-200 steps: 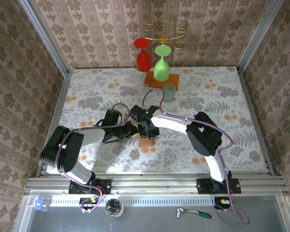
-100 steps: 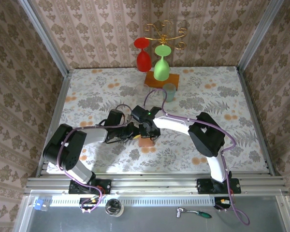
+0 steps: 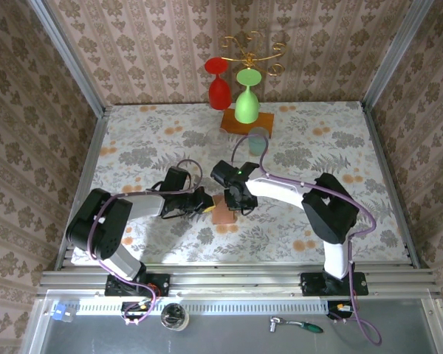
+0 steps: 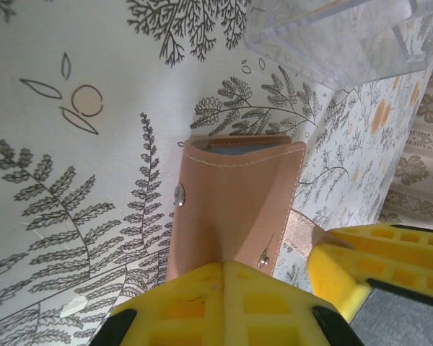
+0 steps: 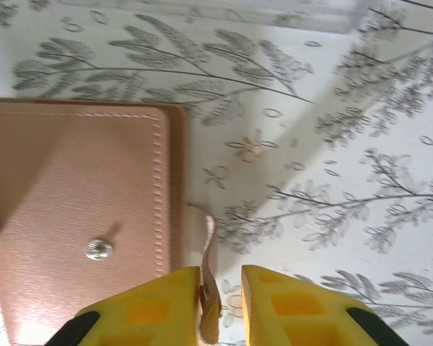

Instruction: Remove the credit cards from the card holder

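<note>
Two grippers meet at the closed card holder (image 3: pixel 223 213), which lies around mid-tabletop, a little toward the near edge. Our left gripper (image 4: pixel 289 268) is clamped on one end, and our right gripper (image 5: pixel 221 277) stands narrowly parted around the thin snap tab (image 5: pixel 211 310). We should hold the left pinch firm and lift that tab gently; the holder's long axis seems to run from near edge to far edge, though it is partly hidden.
</note>
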You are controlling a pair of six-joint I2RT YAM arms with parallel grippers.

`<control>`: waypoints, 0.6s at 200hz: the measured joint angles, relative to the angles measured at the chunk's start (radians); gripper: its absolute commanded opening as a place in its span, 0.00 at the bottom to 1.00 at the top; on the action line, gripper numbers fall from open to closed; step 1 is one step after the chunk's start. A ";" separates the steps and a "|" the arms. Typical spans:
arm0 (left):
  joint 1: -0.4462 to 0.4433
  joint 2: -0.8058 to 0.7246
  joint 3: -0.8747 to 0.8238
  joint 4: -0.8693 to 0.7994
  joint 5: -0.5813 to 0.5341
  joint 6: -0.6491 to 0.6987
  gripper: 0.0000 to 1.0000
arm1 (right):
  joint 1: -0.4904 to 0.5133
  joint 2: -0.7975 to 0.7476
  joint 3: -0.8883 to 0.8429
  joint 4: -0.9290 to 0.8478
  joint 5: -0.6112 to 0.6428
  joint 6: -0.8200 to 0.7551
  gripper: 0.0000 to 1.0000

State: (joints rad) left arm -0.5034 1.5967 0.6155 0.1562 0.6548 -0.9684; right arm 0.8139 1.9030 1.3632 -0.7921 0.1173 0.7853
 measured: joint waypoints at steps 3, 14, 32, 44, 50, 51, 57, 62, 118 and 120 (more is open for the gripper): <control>0.000 0.000 0.000 0.000 0.000 0.000 0.00 | -0.002 -0.003 -0.005 -0.001 0.001 0.000 0.24; 0.003 -0.001 0.000 -0.005 0.000 0.000 0.00 | -0.010 -0.015 -0.025 0.000 0.003 0.000 0.24; 0.008 -0.001 0.000 -0.007 0.000 0.000 0.00 | -0.021 -0.030 -0.056 0.014 0.003 0.000 0.24; 0.009 -0.002 0.000 -0.008 0.000 0.000 0.03 | -0.027 -0.037 -0.078 0.029 -0.001 0.000 0.25; 0.010 -0.002 0.000 -0.010 -0.001 0.000 0.04 | -0.030 -0.038 -0.086 0.036 -0.005 0.000 0.25; 0.010 -0.003 0.001 -0.011 -0.002 0.001 0.04 | -0.031 -0.039 -0.089 0.037 -0.006 0.000 0.25; 0.011 -0.003 0.001 -0.014 -0.005 0.001 0.05 | -0.033 -0.039 -0.097 0.047 -0.013 0.000 0.25; 0.012 -0.004 0.002 -0.019 -0.009 0.003 0.07 | -0.035 -0.039 -0.103 0.053 -0.017 0.000 0.25; 0.017 -0.018 0.023 -0.076 -0.039 0.021 0.15 | -0.049 -0.040 -0.147 0.140 -0.068 0.001 0.25; 0.017 -0.018 0.024 -0.078 -0.039 0.022 0.16 | -0.049 -0.040 -0.148 0.143 -0.069 0.001 0.25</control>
State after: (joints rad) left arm -0.4862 1.5784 0.6395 0.0780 0.6159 -0.9463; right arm 0.7650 1.8633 1.2152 -0.6491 0.0479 0.7860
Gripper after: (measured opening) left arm 0.148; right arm 0.250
